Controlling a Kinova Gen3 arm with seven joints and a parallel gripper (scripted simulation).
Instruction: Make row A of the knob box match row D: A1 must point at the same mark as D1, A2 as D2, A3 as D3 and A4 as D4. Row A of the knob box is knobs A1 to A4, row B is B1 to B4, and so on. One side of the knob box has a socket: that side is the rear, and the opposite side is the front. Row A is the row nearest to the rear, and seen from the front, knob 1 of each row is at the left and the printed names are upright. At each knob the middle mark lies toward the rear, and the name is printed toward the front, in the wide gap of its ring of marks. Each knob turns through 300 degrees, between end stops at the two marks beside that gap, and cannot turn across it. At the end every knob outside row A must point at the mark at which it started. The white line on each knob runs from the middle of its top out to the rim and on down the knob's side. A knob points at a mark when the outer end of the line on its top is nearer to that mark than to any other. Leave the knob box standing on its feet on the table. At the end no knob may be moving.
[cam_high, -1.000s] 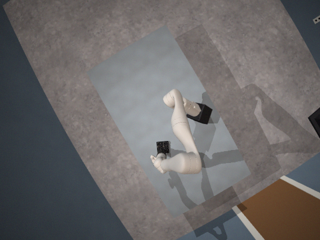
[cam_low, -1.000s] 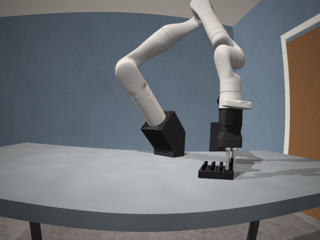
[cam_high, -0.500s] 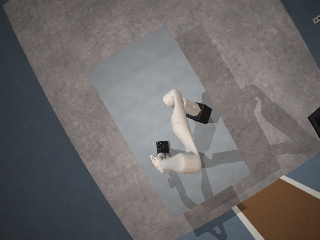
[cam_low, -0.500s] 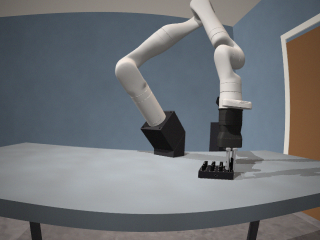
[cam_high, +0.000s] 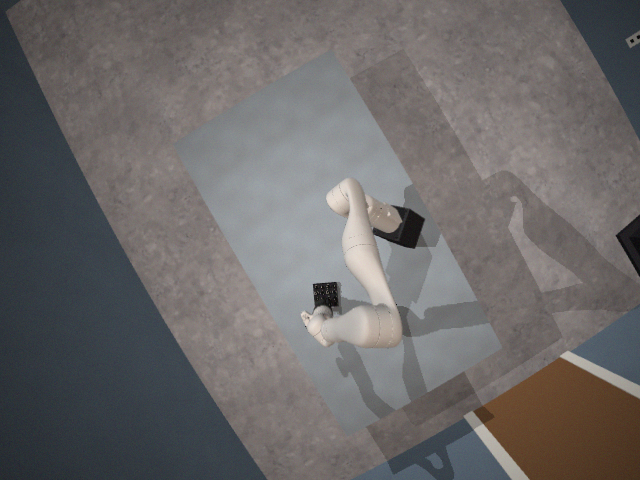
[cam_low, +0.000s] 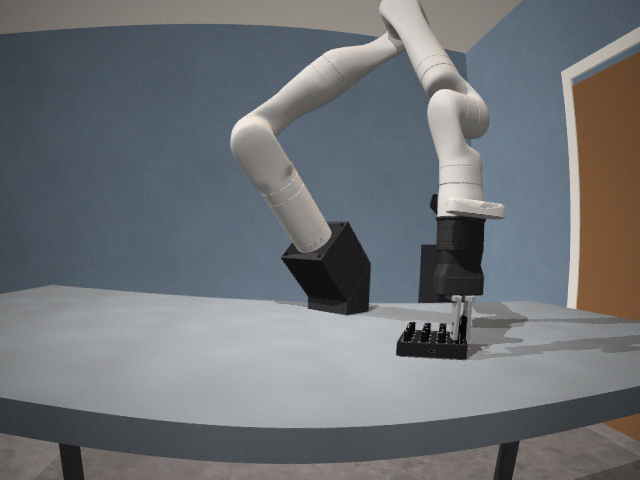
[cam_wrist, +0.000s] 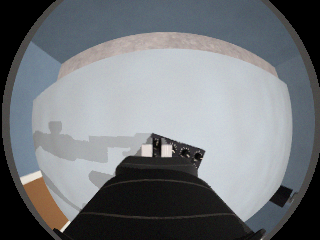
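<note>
While the knob box (cam_high: 325, 293) (cam_low: 432, 351) (cam_wrist: 193, 147) sat on the desk (cam_high: 268, 170) (cam_low: 248, 372) (cam_wrist: 160, 95), the pincer (cam_low: 461, 338) (cam_wrist: 156, 144) was down at its right end in the exterior view, apparently pinching a knob (cam_wrist: 157, 143). Which one, couldn't tell; pointer hidden.

The top view looks down from high above, taking in the whole table (cam_high: 268, 170) (cam_low: 232, 372) (cam_wrist: 210, 95). The exterior view faces it from one side, nearer and low. The wrist view looks along the gripper (cam_low: 462, 322) (cam_wrist: 156, 144), closest. All three share the knob box (cam_high: 325, 293) (cam_low: 431, 351) (cam_wrist: 179, 145).
</note>
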